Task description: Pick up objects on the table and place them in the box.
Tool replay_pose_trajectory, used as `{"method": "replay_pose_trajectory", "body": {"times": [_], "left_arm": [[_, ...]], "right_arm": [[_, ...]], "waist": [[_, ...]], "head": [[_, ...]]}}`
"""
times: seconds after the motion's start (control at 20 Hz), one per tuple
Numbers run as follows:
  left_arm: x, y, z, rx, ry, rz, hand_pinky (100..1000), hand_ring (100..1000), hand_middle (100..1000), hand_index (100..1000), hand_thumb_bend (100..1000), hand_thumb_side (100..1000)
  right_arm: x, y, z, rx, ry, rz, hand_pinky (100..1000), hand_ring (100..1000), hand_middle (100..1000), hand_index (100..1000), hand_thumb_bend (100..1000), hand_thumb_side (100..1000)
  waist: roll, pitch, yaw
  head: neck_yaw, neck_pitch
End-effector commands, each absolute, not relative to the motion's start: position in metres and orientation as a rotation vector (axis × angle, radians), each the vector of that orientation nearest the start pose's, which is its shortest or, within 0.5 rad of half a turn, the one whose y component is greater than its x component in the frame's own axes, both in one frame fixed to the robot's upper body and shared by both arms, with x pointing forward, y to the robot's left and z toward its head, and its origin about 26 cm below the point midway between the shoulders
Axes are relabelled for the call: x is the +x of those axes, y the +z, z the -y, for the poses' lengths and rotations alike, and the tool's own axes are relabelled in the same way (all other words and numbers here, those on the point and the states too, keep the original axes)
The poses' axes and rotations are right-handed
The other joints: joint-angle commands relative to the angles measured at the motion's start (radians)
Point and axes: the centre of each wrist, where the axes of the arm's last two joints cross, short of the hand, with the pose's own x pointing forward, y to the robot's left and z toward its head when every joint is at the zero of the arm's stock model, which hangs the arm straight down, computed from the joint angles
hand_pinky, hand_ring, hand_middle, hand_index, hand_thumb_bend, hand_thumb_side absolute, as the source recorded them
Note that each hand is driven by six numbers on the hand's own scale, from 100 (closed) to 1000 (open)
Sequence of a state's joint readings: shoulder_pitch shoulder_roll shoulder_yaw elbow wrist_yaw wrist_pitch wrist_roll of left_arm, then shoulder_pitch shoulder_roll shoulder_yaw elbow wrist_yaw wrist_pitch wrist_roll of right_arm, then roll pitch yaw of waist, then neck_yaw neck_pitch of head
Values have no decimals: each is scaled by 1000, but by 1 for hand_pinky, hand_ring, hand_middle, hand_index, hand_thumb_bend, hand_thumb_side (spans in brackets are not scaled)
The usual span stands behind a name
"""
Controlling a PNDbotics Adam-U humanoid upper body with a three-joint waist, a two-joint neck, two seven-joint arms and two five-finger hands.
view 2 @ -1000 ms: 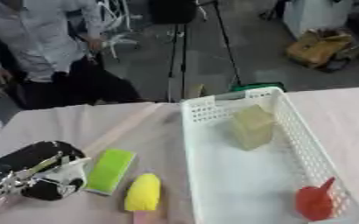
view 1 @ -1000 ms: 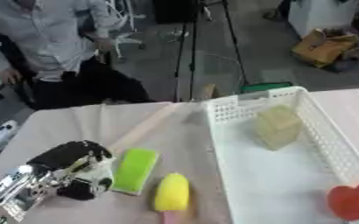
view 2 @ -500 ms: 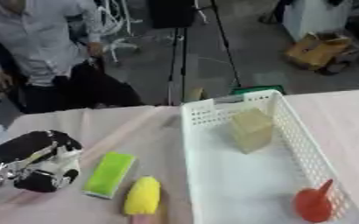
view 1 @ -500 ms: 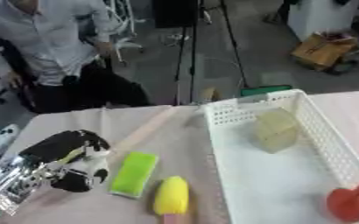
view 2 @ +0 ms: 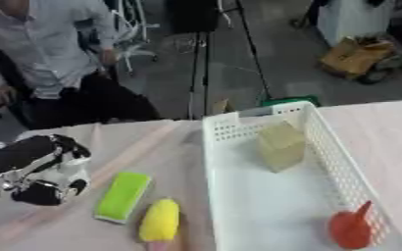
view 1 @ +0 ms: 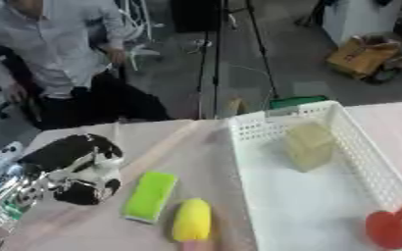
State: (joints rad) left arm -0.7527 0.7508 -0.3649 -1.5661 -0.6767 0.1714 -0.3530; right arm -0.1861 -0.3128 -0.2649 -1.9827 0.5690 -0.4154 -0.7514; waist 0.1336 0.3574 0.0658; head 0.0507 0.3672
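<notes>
On bench, left of box (view 1: 350, 196), your left hand (view 1: 76, 169) hangs with fingers curled, nothing held. Green block (view 1: 150, 196) lies just right of hand, long axis running near to far, slightly tilted. Yellow piece (view 1: 192, 220) beside it, nearer you. Left hand nearest both; right hand not in view. Box already holds tan block (view 1: 307, 147) and red thing (view 1: 386, 228). Box wall stands between block and drop; lift over it.
</notes>
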Motion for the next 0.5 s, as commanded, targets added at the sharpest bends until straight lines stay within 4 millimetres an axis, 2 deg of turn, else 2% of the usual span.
{"method": "replay_pose_trajectory", "body": {"times": [0.05,0.5], "left_arm": [[380,282,-273,1140,-1435,1541,100,479,568,726,199,188],[374,307,-263,1155,-1453,1600,100,471,562,720,210,162]], "right_arm": [[279,195,339,1392,246,-2947,848,817,597,650,100,1000],[279,196,340,1388,240,-2951,849,817,597,649,100,1000]], "waist": [[-1,-28,1],[15,-39,-6]], "head": [[-5,-10],[-2,-5]]}}
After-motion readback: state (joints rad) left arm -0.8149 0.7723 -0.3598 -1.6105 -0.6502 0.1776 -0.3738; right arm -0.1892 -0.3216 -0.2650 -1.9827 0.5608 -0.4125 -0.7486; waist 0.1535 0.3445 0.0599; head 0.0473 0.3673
